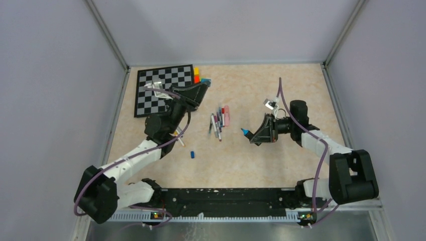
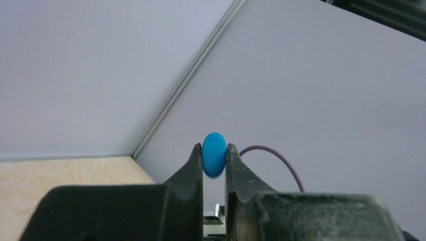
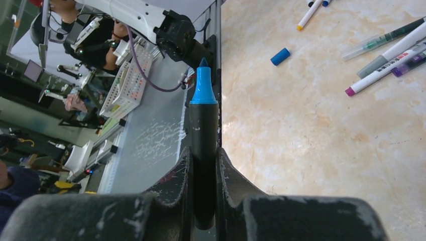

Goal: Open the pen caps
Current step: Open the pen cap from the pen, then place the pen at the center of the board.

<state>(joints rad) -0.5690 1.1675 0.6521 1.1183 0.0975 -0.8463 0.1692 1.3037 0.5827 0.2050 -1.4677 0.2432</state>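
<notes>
My left gripper [image 1: 205, 84] is raised beside the chessboard and shut on a blue pen cap [image 1: 207, 80]. In the left wrist view that cap [image 2: 213, 154] is pinched end-on between the fingertips of the gripper [image 2: 213, 151]. My right gripper [image 1: 255, 134] is shut on a black-barrelled pen [image 3: 203, 130] whose bare blue tip [image 1: 245, 132] points left. The right gripper's [image 3: 203, 158] jaws clamp the barrel. Several more pens [image 1: 218, 121] lie bunched at the table's middle, and a loose blue cap [image 1: 192, 154] lies nearer me, also seen from the right wrist [image 3: 280, 56].
A chessboard [image 1: 163, 90] lies at the back left with yellow and red blocks [image 1: 196, 75] by its right edge. Grey walls enclose the table on three sides. Pens [image 3: 392, 50] lie near the top right of the right wrist view.
</notes>
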